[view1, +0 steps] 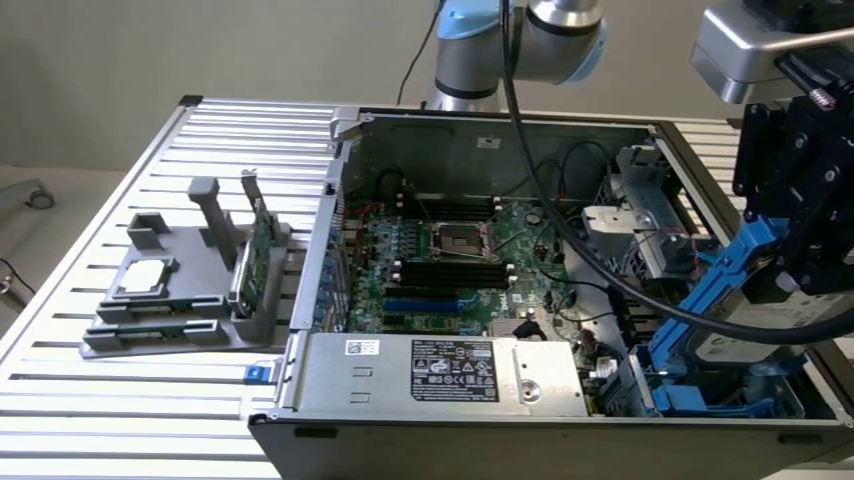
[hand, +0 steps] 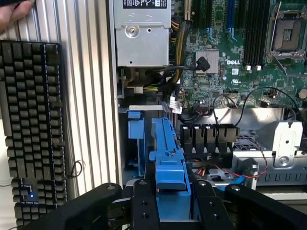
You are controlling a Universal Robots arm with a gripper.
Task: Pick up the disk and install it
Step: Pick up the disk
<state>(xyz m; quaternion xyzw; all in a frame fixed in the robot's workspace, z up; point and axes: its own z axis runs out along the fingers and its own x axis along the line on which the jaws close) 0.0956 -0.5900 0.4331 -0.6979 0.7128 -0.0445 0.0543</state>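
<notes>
Claw (hand: 173, 207) half-closed, gripping the disk (hand: 168, 158) above the drive bay (hand: 135, 139) (looks tilted): skewed entry could jam it or snag cables (hand: 217, 168) beside the bay.

The silver-grey arm (view1: 561, 30) has pale blue joint caps (view1: 463, 20) and a black cable (view1: 509, 90) running from it. Its black tool (hand: 175, 206) has flat fingers (hand: 144, 206) with round screws, below a grey metal block (view1: 747, 45).

- Bench (view1: 160, 140) of silvery ribbed metal slats.
- Open computer case (view1: 400, 450) lying flat on it, toward the exterior view's right.
- Grey parts holder (view1: 174, 335) just beside the case, on the exterior view's left.
- Black keyboard (hand: 31, 120) at the slats' edge, near the case.
</notes>
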